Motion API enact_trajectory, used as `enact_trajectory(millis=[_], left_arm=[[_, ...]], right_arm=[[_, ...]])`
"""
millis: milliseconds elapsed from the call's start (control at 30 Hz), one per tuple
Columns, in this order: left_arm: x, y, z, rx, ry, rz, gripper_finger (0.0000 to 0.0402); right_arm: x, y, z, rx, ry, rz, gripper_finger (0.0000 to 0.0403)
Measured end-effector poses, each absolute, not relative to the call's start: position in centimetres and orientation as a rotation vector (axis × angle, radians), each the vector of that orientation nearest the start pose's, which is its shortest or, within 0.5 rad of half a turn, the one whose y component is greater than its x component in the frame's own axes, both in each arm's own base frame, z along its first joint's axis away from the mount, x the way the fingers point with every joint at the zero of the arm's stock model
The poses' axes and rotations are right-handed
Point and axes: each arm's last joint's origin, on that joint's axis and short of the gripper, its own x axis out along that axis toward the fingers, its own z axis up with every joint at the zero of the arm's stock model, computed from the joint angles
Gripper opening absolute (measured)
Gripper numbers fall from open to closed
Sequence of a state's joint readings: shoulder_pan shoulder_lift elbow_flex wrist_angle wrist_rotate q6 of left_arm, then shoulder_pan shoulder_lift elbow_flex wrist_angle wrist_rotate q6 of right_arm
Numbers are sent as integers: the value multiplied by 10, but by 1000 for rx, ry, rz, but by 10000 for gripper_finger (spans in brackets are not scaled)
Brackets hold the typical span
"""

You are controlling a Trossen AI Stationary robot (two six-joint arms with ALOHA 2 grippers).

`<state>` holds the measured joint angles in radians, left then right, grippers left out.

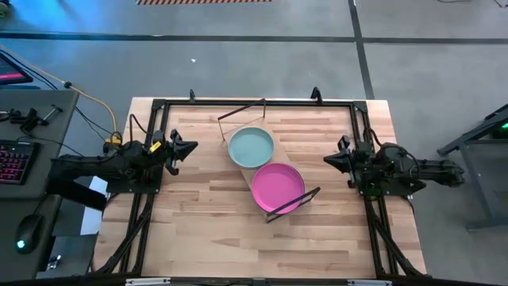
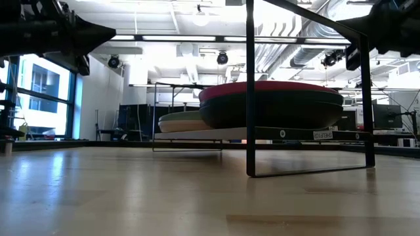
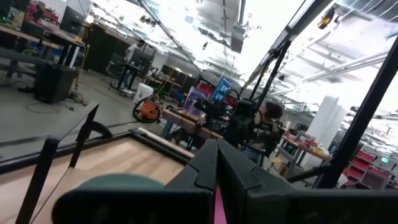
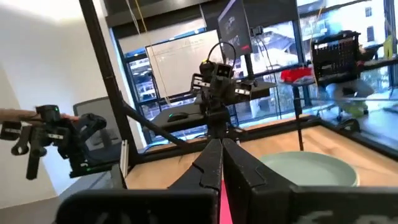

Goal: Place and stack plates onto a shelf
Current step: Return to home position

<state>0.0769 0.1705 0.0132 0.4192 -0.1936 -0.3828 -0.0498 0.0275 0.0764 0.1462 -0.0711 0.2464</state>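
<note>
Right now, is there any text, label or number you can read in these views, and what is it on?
Nothing is legible.
White label on the shelf edge: too small to read.
Whiteboard writing behind the table: too faint.
Blue sign in the room: blurred.
</note>
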Motion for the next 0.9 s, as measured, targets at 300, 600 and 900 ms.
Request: enact_trajectory(millis=[300, 600, 900], left_arm=[[95, 14, 177, -385, -156, 257, 1], [96, 13, 171, -382, -89, 237, 1], [96, 12, 171, -382, -82, 218, 1]], right_arm=[[94, -3, 190, 144, -152, 26, 0], [97, -1, 170, 133, -39, 77, 0], [97, -1, 171, 84, -44, 77, 0]])
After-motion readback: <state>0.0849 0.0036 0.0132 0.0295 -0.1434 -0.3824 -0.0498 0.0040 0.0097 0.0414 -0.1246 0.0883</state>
